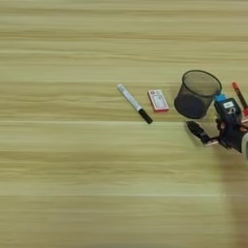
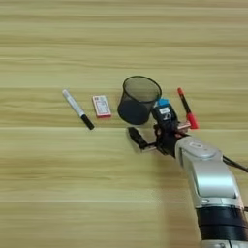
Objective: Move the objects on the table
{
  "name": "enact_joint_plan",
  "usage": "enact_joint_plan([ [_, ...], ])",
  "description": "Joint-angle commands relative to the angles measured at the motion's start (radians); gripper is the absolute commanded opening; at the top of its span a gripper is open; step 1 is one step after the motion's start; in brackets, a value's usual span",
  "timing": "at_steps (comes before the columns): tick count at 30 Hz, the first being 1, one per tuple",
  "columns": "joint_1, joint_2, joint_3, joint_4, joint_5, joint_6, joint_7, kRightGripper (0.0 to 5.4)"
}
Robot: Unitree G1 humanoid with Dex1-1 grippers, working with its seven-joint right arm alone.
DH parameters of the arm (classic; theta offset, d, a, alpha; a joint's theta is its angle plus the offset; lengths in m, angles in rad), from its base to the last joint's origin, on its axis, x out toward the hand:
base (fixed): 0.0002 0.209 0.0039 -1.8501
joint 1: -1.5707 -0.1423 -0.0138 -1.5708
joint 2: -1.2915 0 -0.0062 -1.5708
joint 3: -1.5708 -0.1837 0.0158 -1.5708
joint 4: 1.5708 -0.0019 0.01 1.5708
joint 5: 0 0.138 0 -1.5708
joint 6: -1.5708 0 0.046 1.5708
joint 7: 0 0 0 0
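A black mesh pen cup [image 2: 137,99] stands upright on the table [image 1: 72,169]. Left of it lie a small red-white flat box [image 2: 101,106] and a grey-white marker [image 2: 77,109] with a black cap. A red pen [image 2: 186,109] lies right of the cup. My right gripper [image 2: 149,127] is open just in front and to the right of the cup's base, one black finger [image 2: 137,138] low and to the left, the other beside the cup. A blue oblong piece [image 2: 163,102] shows at that far finger's tip; I cannot tell whether they touch. Nothing sits between the fingers.
My silver forearm [image 2: 210,179] comes in from the bottom right and covers the table there. Broad bare wood stretches across the left, the front and the far side of the table.
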Motion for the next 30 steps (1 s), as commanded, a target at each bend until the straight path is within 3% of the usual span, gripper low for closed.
enact_joint_plan([
  [1,-0.010,-0.068,0.008,-0.083,-0.023,-0.005,0.009,5.33],
  [18,0.055,-0.065,0.030,-0.279,0.055,0.114,0.123,5.33],
  [30,-0.023,0.004,0.023,-0.251,0.163,0.140,0.144,5.33],
])
